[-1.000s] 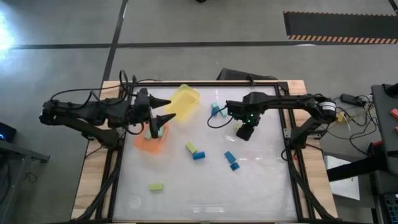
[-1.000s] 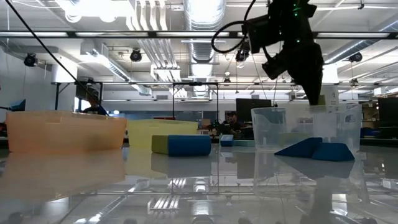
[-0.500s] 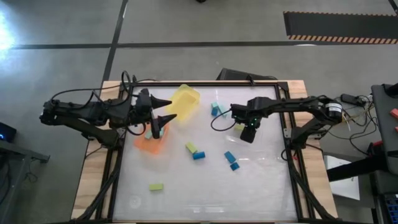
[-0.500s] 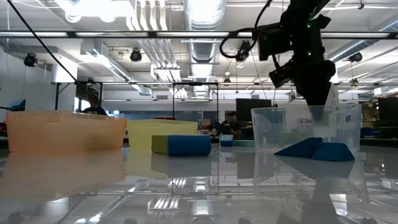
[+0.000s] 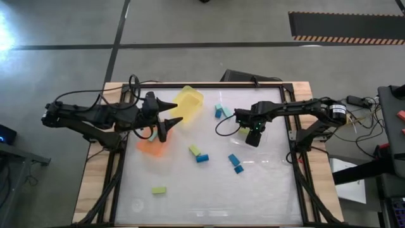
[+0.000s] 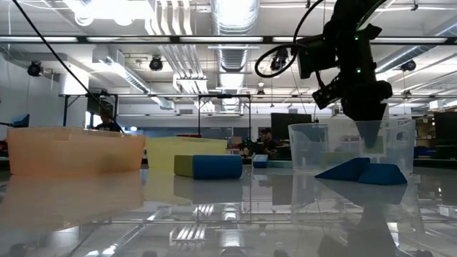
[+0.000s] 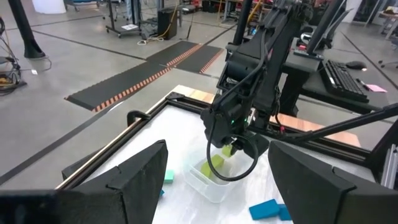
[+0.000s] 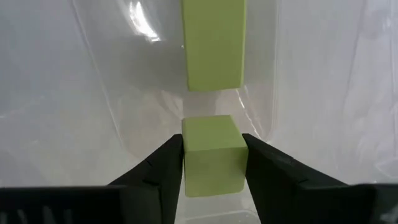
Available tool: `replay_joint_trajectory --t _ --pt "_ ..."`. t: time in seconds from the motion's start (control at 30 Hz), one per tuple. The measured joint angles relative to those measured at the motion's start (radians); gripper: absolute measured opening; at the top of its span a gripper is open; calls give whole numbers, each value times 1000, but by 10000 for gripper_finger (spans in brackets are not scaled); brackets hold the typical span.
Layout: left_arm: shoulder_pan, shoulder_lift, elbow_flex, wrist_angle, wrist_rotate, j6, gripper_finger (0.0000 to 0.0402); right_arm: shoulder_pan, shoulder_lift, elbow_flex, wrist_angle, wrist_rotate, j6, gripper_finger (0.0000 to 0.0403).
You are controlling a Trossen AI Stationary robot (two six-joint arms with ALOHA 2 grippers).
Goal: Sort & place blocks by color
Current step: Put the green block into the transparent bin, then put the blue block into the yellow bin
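My right gripper [image 8: 213, 163] points down into the clear dish [image 5: 242, 131] at the table's right and is shut on a yellow-green block [image 8: 213, 155]. A second yellow-green block [image 8: 213, 43] lies on the dish floor just beyond it. My left gripper [image 5: 168, 114] hangs open with nothing between its fingers, over the orange bin [image 5: 150, 147] and next to the yellow bin [image 5: 187, 103]. Loose blocks lie on the table: a yellow-green one [image 5: 194, 150] against a blue one [image 5: 202, 158], two blue ones [image 5: 235, 163], two teal ones [image 5: 221, 111] and a yellow-green one [image 5: 158, 189]. My right gripper pinches the yellow-green block by two opposite sides [image 8: 186, 158] between its two fingers, which come from above and point down. The block sits inside the clear dish. Whether its underside rests on the dish floor I cannot tell.
The low view shows the clear dish's upright wall [image 6: 314, 153] around my right gripper [image 6: 368, 132]. The black table frame [image 5: 292, 136] runs close to the right of the dish. Open white table lies toward the near edge [image 5: 215, 196].
My right gripper has gone down with the yellow-green block, from above the clear dish's rim to inside the dish, and a little toward the table's right edge.
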Motion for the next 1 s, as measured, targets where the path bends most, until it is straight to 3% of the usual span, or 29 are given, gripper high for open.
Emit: replay_joint_trajectory --t 0.23,0.6,0.83,1.0 --pt "0 11 0 -1 -1 -4 264 0 -1 31 -16 -1 2 190" --pt "0 94 0 -4 2 -109 264 6 -11 240 -129 -17 54 196" --pt "0 203 0 -2 75 -159 264 46 -138 309 -101 -36 131 194" --pt "4 301 6 -4 140 -153 264 79 -282 291 18 -28 241 191"
